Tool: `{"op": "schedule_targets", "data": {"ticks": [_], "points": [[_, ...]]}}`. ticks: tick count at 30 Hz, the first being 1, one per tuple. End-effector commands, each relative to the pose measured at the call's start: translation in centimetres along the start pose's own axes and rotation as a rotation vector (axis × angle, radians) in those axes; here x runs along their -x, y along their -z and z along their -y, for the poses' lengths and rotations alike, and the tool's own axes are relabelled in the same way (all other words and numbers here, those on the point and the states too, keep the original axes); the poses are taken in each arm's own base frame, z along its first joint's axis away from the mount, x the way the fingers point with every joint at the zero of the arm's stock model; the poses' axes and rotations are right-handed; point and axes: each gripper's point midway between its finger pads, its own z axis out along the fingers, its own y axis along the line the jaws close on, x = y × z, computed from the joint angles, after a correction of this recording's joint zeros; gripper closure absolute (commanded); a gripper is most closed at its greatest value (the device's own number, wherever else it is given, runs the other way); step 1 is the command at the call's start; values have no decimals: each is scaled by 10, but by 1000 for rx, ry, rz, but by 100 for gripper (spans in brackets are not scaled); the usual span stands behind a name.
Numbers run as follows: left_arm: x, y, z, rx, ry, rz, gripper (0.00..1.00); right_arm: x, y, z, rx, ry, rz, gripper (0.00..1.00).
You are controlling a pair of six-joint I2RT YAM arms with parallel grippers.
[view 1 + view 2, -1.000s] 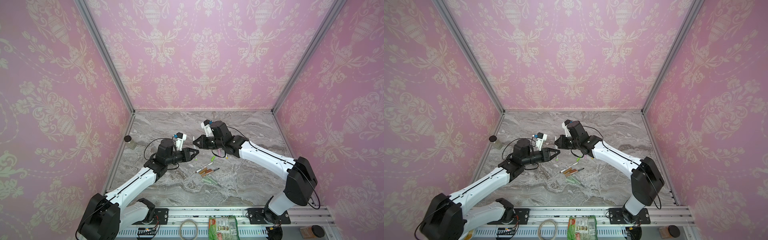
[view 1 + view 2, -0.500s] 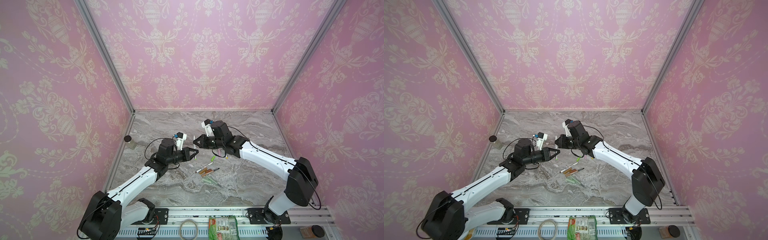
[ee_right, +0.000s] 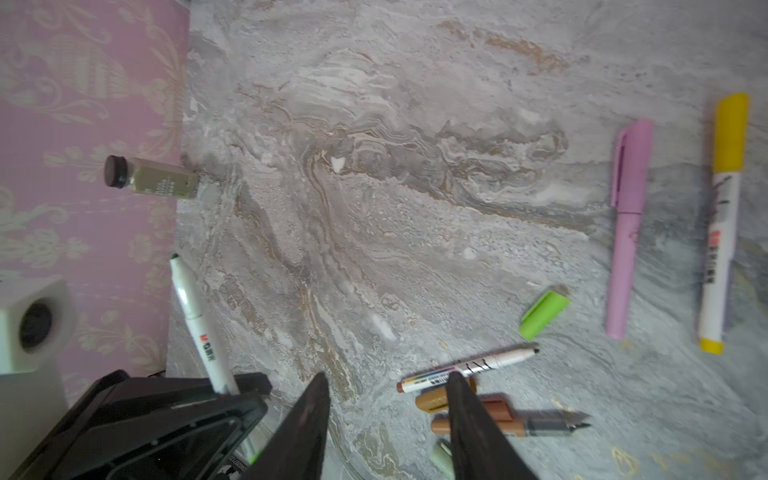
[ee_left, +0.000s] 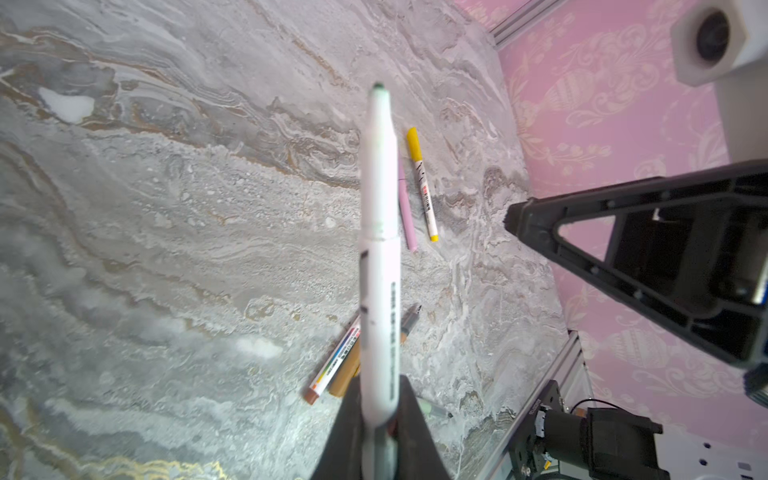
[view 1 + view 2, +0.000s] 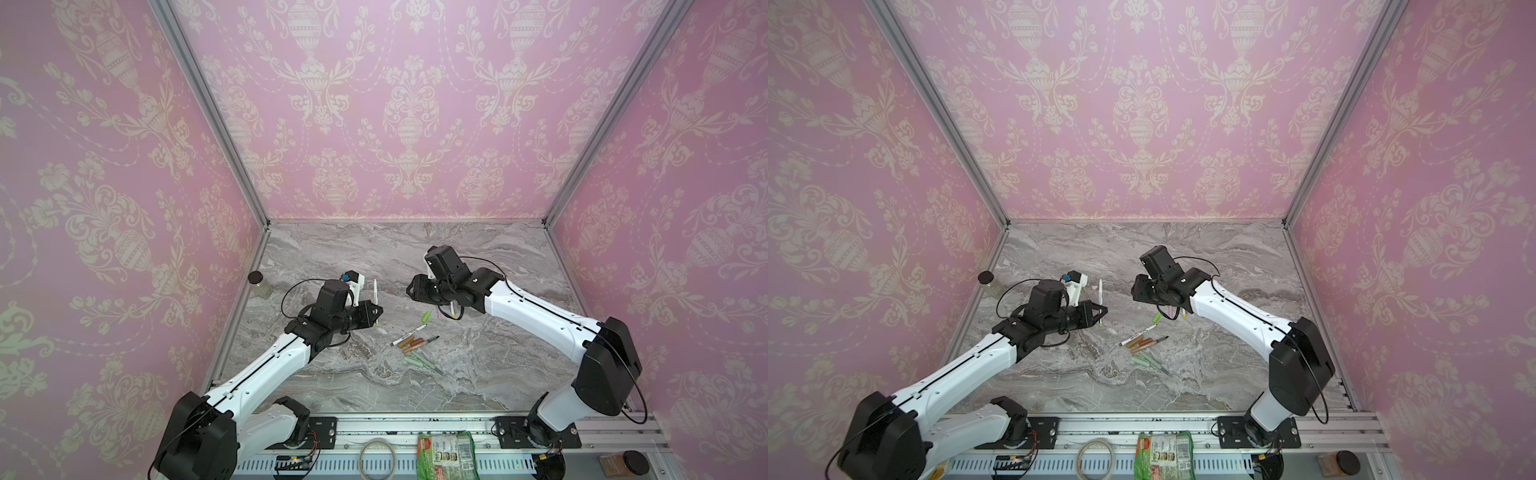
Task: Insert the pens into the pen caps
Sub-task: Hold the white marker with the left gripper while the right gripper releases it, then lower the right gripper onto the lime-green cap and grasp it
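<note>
Walls: pink wallpaper with a cream urn-and-flower pattern (image 5: 415, 104) closes the left, far and right sides of the cell.
Table: grey marbled stone-look tabletop (image 5: 374, 249).
Left arm: white and black arm (image 5: 266, 365) reaching from the near left corner toward the middle.
Right arm: white and black arm (image 5: 540, 316) reaching from the near right corner, its wrist bent leftward over the middle.
Left gripper: black left gripper (image 5: 376, 311) is clamped tight on the lower barrel of the held pen, above the table, left of centre.
Right gripper: black right gripper (image 3: 387, 376) hangs with its jaws parted to a middling gap, only table and pens lying on it showing between them, right of the left gripper and apart from it.
Held pen: white-barrelled pen with a dark green bare tip (image 4: 380, 249) stands up out of the left gripper.
Pink pen: capped lilac-pink pen (image 3: 627, 232) lies on the table under the right wrist.
Yellow pen: white pen with a yellow cap and yellow end (image 3: 721, 232) lies just beside the pink pen, roughly parallel.
Brown-ended pen: white pen with a brown end and a bare dark tip (image 3: 469, 368) lies near centre.
Brown pen: brown pen with a bare tip (image 3: 498, 426) lies just nearer, beside a brown cap (image 3: 432, 401).
Sage pieces: sage green pens (image 5: 419, 361) lie nearest the front; whether capped I cannot tell.
Jar: small clear bottle with a black lid (image 5: 259, 284) stands at the left wall.
Green cap: bright green stubby cap (image 3: 544, 313) lies loose between the pink pen and the brown-ended pen.
</note>
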Motion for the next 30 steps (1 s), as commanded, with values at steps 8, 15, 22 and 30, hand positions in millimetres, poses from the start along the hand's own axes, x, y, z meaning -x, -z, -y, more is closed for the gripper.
{"op": "schedule_targets", "data": {"ticks": [8, 15, 22, 30], "points": [[-8, -1, -13, 51, -50, -32, 100, -32, -33, 64, -377, -21, -145, 59], [-8, 5, -13, 58, -80, -22, 100, -32, -65, 74, -448, -19, -166, 65], [-8, 8, -14, 73, -107, -24, 100, -42, -89, 86, -487, -15, -198, 67], [-5, 8, -14, 80, -116, -17, 100, -44, -101, 95, -484, -23, -200, 70]]}}
